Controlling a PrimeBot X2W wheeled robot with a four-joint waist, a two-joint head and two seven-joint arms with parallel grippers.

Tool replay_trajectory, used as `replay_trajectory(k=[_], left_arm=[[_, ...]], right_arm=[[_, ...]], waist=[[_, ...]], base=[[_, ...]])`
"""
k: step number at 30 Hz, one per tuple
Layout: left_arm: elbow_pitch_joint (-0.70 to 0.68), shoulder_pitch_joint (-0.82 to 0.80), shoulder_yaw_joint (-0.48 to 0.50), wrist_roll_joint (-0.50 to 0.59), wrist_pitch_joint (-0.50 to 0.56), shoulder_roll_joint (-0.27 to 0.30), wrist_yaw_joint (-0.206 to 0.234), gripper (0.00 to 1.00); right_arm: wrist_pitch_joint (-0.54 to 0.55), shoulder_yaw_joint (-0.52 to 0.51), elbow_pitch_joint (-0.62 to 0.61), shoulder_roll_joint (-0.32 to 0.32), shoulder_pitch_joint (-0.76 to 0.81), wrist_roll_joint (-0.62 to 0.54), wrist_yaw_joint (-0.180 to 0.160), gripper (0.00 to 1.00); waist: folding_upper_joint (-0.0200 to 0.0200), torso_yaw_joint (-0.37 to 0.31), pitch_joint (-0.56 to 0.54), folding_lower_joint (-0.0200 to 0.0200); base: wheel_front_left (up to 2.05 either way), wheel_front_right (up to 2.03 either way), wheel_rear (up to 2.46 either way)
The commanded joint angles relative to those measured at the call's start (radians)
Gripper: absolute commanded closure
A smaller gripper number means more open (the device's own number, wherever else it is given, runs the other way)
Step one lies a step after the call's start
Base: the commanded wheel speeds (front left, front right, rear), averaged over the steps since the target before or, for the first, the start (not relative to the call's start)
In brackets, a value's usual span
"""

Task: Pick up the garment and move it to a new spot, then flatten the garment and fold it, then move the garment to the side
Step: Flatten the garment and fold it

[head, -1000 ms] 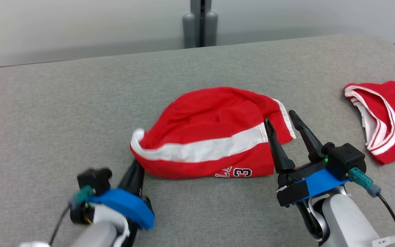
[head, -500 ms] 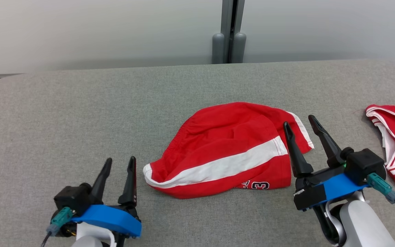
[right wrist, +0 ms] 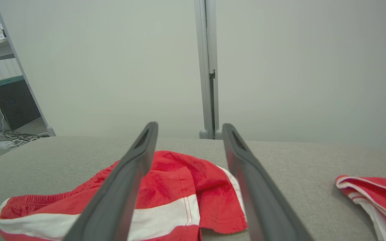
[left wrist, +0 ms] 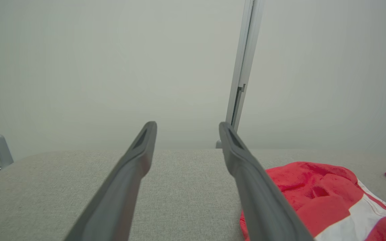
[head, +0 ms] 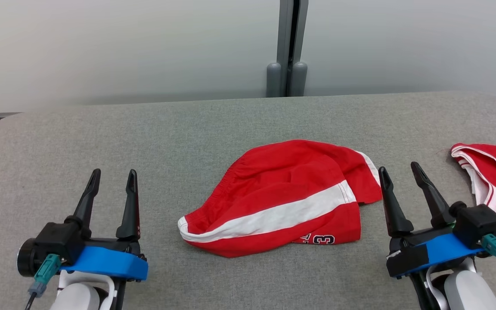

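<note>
Shorts [head: 282, 198], red with white stripe, crumpled on worktop [head: 144, 137] between claws. Left claw [head: 114, 172] spread, empty. Right claw [head: 398, 167] likewise.

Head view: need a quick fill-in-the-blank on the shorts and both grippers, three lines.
1. The red shorts lie loose on the grey surface, crossed by one broad ____ stripe.
2. The left gripper and the right gripper hold nothing; both have their jaws ____.
3. The second red garment lies to the robot's ____ of the shorts.

Missing words: white; open; right
</note>
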Motion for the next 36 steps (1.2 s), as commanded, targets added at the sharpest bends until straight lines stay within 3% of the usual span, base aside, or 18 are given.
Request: replay_trajectory(k=[1,8,36], left_arm=[[0.008,-0.007,0.012,0.015,-0.004,0.000,-0.002,0.00],[0.074,0.039,0.048,0.086,-0.004,0.011,-0.013,0.00],[0.183,0.055,0.104,0.072,-0.004,-0.029,-0.057,0.00]], right_arm=[[0.004,-0.004,-0.004,0.001,0.015,-0.001,0.000,0.00],[0.026,-0.021,-0.015,0.016,0.056,-0.009,0.000,0.00],[0.108,-0.063,-0.016,0.047,0.085,-0.035,0.000,0.00]], waist=[[0.0000,-0.008,-0.008,0.0001],[0.0000,-0.033,-0.040,0.0001],[0.0000,-0.023,-0.054,0.0001]], base=[[0.00,0.00,0.00],[0.00,0.00,0.00],[0.00,0.00,0.00]])
